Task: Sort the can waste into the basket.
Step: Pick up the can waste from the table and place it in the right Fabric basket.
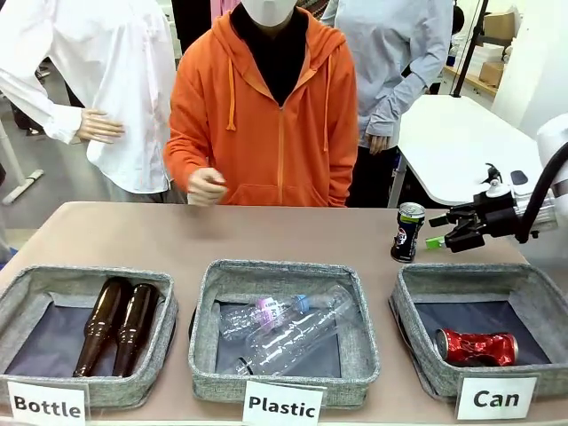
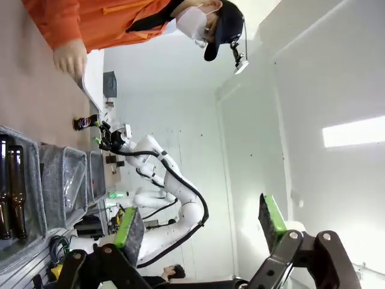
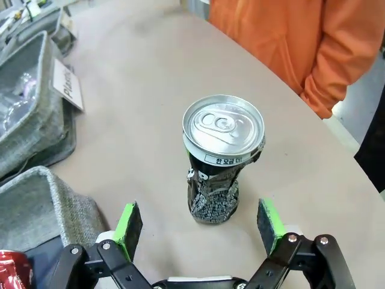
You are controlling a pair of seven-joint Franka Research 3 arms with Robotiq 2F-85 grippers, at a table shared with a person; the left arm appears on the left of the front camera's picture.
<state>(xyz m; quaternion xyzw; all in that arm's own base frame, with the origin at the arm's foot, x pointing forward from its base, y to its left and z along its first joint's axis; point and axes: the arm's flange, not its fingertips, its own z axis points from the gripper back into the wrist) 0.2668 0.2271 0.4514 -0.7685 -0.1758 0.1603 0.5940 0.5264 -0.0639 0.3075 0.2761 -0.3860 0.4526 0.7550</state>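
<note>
A dark blue-black can (image 1: 408,232) with a silver top stands upright on the table behind the right basket. My right gripper (image 1: 437,230) is open just to its right, level with it and not touching. In the right wrist view the dented can (image 3: 219,162) stands a little beyond the open gripper (image 3: 199,224), with the green pads (image 3: 129,221) wide on either side. The crushed red can (image 1: 475,347) lies in the grey "Can" basket (image 1: 406,297). My left gripper (image 2: 200,221) is open and holds nothing, pointing out into the room.
A "Plastic" basket (image 1: 206,302) with clear bottles sits in the middle, and a "Bottle" basket (image 1: 18,293) with two brown bottles on the left. A person in an orange hoodie (image 1: 266,115) stands at the far side, one fist (image 1: 206,187) above the table edge.
</note>
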